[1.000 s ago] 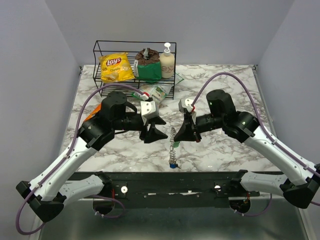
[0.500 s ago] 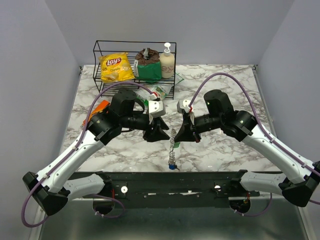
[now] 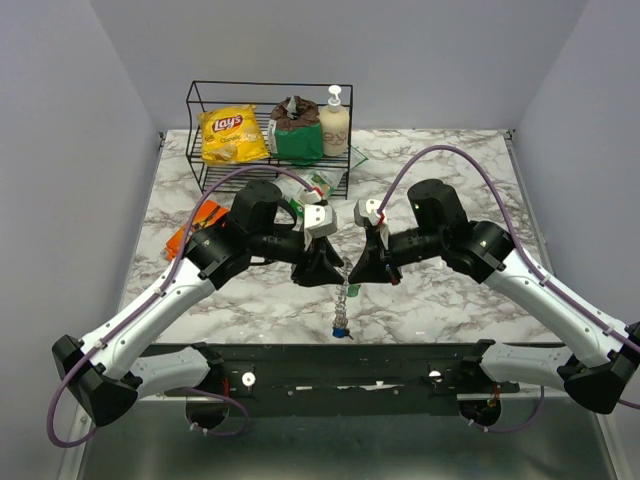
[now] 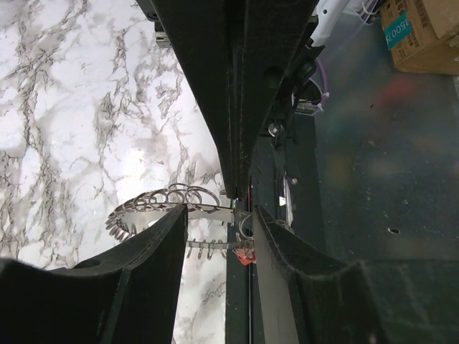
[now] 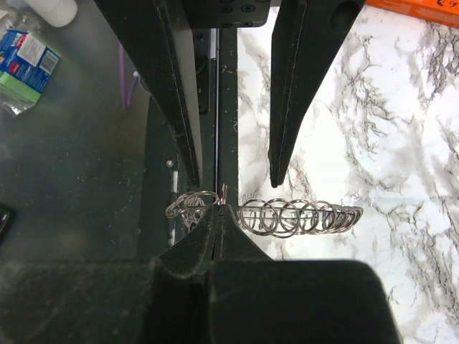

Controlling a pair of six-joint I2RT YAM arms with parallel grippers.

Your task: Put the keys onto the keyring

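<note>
The bench [image 3: 450,310] looks as it did a second ago; the change is all in the left arm [image 3: 170,300]. It now reaches further toward the centre than in the two earlier top views and uncovers more of the orange packet [image 3: 195,222] behind it. The right arm [image 3: 520,270] sits almost where it was. That swing brings the left claw [image 3: 322,268] from a clear gap away to just beside the right claw [image 3: 362,270], so the two are nose to nose over the middle of the bench.

The right claw is clenched on the upper end of the keyring [image 3: 345,295]. Its wrist view shows the fingers pinched together on a coil turn, with the spiral stretching off to one side. The left claw is partly open and grasps nothing. In its own wrist view the coils lie at the mouth between its fingers, apparently untouched.

From above, the keyring runs stretched from the right claw toward the near edge, with a blue-headed key [image 3: 341,329] at its lower end. A red-headed key [image 4: 244,253] shows close by the coil in the left wrist view. Whether either is already threaded is too small to tell.

The approach looks finished, and the left claw seems placed to take a second grip on the coil.
</note>
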